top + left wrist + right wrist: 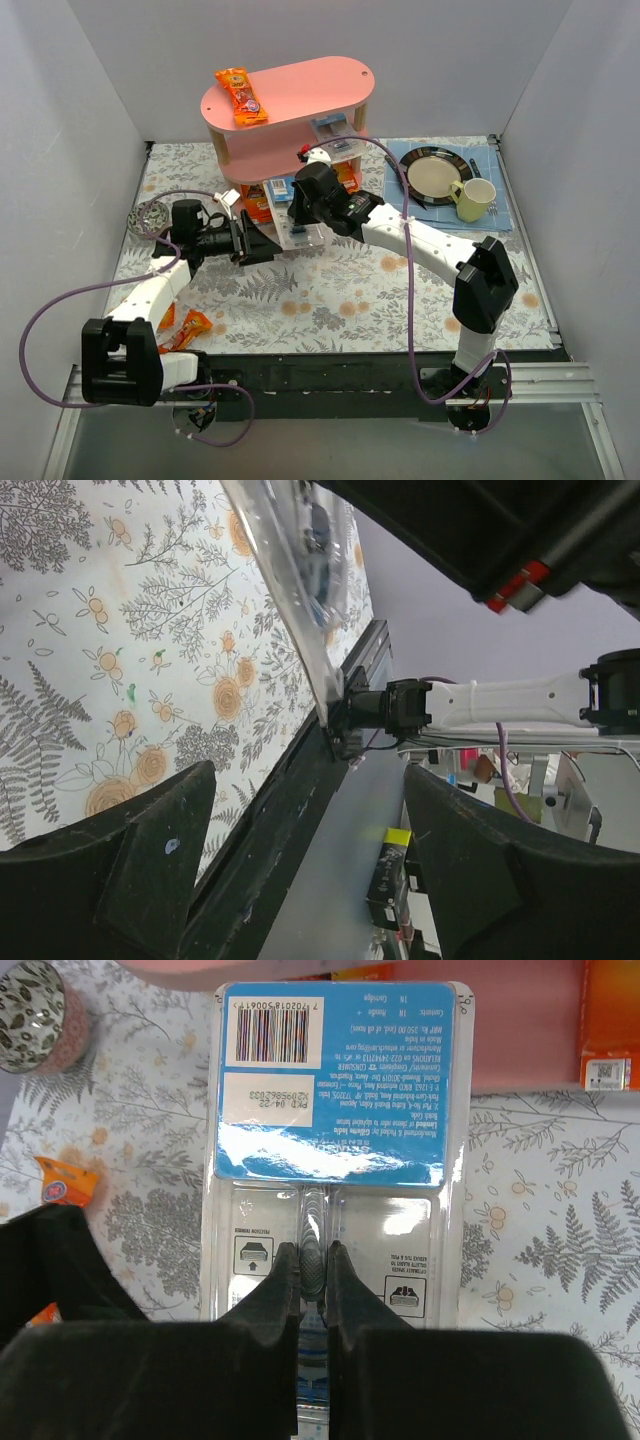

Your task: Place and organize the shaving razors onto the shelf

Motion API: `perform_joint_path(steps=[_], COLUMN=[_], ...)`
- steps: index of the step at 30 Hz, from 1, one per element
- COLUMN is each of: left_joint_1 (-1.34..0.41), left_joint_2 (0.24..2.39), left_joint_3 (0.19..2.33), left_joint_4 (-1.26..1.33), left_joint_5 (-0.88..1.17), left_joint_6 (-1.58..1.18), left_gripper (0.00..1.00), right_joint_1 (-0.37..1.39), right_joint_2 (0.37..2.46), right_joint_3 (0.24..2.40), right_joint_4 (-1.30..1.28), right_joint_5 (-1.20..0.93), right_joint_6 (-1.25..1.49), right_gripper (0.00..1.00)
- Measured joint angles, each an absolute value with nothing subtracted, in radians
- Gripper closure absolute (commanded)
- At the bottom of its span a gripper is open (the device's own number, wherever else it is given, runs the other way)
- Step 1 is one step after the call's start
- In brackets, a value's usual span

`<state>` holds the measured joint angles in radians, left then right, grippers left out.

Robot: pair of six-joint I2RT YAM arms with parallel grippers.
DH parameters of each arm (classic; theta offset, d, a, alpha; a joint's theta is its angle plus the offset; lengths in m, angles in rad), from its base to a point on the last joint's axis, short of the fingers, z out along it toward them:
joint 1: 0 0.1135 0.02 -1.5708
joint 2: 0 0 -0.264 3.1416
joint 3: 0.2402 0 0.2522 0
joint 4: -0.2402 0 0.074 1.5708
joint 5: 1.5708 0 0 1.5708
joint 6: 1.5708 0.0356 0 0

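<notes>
while a clear blister pack [330, 1150] with a blue backing card is pinched near its middle between the closed fingers of the right gripper [312, 1255], it is held well above the floral tablecloth [330, 290], just in front of the pink shelf [290, 100], with its far end reaching the edge of a pink board. the barcode side is turned towards the right wrist camera. the left gripper [305, 790] is seen just beside the pack, on its left; its jaws are spread wide and nothing is held between them. a long orange bag [240, 96] is laid on the top board of the shelf, and an orange card [610, 1015] is seen on a lower board. two more orange packs [190, 328] are left on the cloth near the base of the left arm. a small patterned bowl [152, 215] is set at the left of the table; a plate [432, 172] and a mug [472, 198] are set on a blue mat [500, 212] at the far right.
</notes>
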<state>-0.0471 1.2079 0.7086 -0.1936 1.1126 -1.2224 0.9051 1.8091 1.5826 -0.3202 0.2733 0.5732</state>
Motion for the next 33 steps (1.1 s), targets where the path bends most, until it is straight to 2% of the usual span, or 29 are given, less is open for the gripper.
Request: perform_joint_path(steps=[5, 8, 9, 13, 17, 18, 19, 22, 28, 29, 33], left_joint_1=[-0.085, -0.101, -0.107, -0.118, -0.12, -0.12, -0.12, -0.119, -0.108, -0.106, -0.104], left_joint_2=[1.298, 1.328, 1.335, 1.362, 1.383, 1.385, 1.386, 1.387, 1.383, 1.377, 1.343], left_joint_3=[0.77, 0.794, 0.797, 0.801, 0.801, 0.801, 0.801, 0.801, 0.808, 0.811, 0.842], left_joint_4=[-0.157, -0.136, -0.13, -0.105, -0.076, -0.07, -0.065, -0.068, -0.079, -0.079, -0.071], left_joint_5=[1.082, 1.072, 1.069, 1.066, 1.087, 1.089, 1.092, 1.1, 1.124, 1.127, 1.188], left_joint_6=[-1.253, -1.264, -1.269, -1.281, -1.297, -1.304, -1.31, -1.34, -1.347, -1.34, -1.321], left_gripper=[0.29, 0.4, 0.51, 0.69, 0.76, 0.82, 0.98, 1.0, 1.0, 1.0, 1.0], right_joint_1=[0.921, 0.928, 0.93, 0.934, 0.934, 0.934, 0.934, 0.935, 0.928, 0.921, 0.88], right_joint_2=[1.824, 1.841, 1.846, 1.855, 1.855, 1.856, 1.856, 1.856, 1.837, 1.819, 1.7], right_joint_3=[1.626, 1.64, 1.642, 1.65, 1.654, 1.654, 1.655, 1.658, 1.635, 1.613, 1.528], right_joint_4=[-0.321, -0.327, -0.33, -0.337, -0.341, -0.341, -0.342, -0.345, -0.303, -0.277, -0.207], right_joint_5=[0.296, 0.303, 0.305, 0.307, 0.311, 0.312, 0.312, 0.314, 0.26, 0.236, 0.135], right_joint_6=[0.573, 0.572, 0.572, 0.572, 0.57, 0.57, 0.569, 0.564, 0.458, 0.426, 0.301], right_gripper=[0.99, 0.99, 0.99, 0.99, 0.99, 0.99, 0.99, 0.99, 0.62, 0.53, 0.45])
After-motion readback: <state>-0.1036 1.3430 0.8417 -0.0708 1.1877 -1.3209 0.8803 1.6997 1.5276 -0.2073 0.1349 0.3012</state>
